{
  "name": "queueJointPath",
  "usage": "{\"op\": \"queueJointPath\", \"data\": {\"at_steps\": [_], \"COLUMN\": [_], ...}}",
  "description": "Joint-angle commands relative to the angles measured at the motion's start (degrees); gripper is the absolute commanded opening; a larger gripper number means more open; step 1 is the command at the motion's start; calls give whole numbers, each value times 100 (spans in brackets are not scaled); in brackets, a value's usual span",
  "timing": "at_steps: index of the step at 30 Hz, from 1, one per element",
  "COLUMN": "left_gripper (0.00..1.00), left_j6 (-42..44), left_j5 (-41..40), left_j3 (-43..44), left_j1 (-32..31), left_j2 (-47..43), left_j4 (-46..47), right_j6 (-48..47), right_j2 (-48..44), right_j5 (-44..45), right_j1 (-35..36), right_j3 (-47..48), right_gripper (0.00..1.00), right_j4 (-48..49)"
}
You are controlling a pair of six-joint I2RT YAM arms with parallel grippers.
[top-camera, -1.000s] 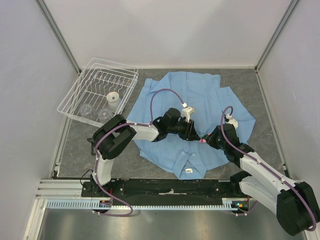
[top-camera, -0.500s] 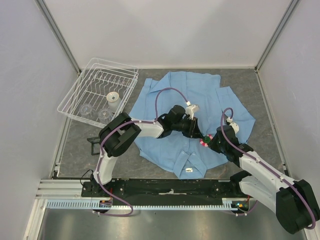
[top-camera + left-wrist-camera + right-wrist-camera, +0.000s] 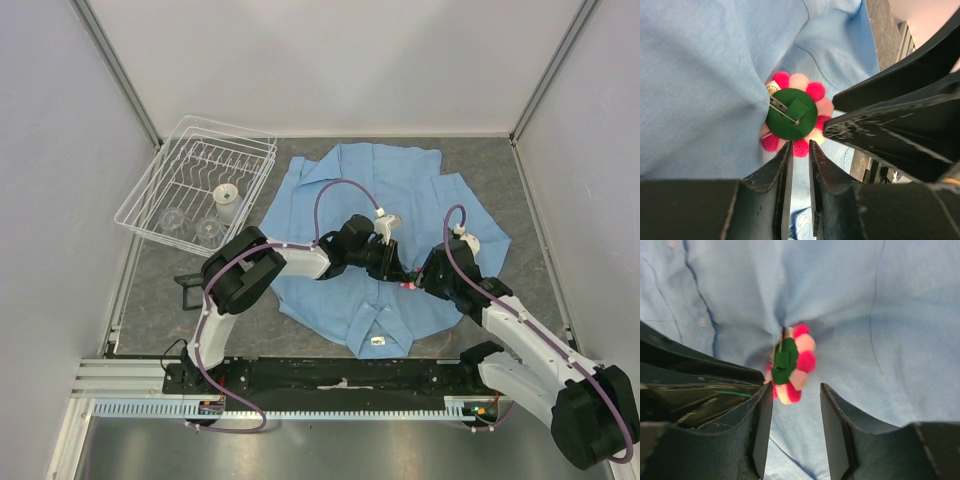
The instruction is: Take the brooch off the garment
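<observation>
White walls [image 3: 330,70] are seen closing in a grey worktop [image 3: 150,290] on three sides. A light blue shirt [image 3: 400,190] is spread over the middle of it, with the collar turned to 6 o'clock and a small white label [image 3: 378,342] shown at the neck. A white wire rack [image 3: 150,200] is set at 10 o'clock from the shirt, just beside it, and a white cup [image 3: 227,194] and clear glasses [image 3: 172,217] are held in it.

Both arms are stretched over the shirt. The left hand [image 3: 398,268] is pointed in from 9 o'clock and the right hand [image 3: 420,280] from 3 o'clock, tip to tip at about 5 o'clock from the shirt's middle. The brooch [image 3: 409,285] is found between them, pinned to the cloth.

From the left wrist, the brooch is shown back side up: a green disc [image 3: 791,120] crossed by a metal pin [image 3: 782,111] and ringed with pink and red petals. The cloth is puckered at 10 o'clock of the disc, where the pin enters. The left fingers [image 3: 775,170] are drawn nearly together, with only a thin slit left, and their tips are set at the 6 o'clock petals. Whether a petal is pinched cannot be told.

From the right wrist, the brooch is seen almost edge-on. The right hand is released, its fingers [image 3: 837,415] held well apart. The lowest petals are placed between the tips, close to the 9 o'clock finger.
</observation>
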Motion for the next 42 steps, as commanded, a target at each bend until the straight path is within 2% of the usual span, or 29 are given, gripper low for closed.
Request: {"op": "queueJointPath", "data": {"at_steps": [1, 6, 11, 17, 22, 42], "left_gripper": [24, 22, 21, 21, 20, 20], "left_j6": [-33, -7, -15, -7, 2, 11], "left_j5": [70, 17, 9, -18, -18, 17], "left_j3": [-77, -129, -156, -165, -165, -147], "left_j1": [-64, -72, -72, -99, -90, -116], "left_j2": [102, 155, 234, 269, 269, 278], "left_j4": [332, 402, 428, 429, 437, 437], "right_j6": [-662, -1180, -1568, -1999, -2139, -2201], "right_j2": [98, 547, 1451, 2155, 2498, 2692], "right_j5": [163, -335, -1038, -1198, -1163, -1198], "right_j1": [-149, -536, -712, -712, -712, -712], "right_j3": [671, 1075, 1505, 1814, 1876, 1718], "right_gripper": [54, 59, 61, 68, 65, 45], "right_j4": [-331, -288, -164, -138, -235, -41]}}
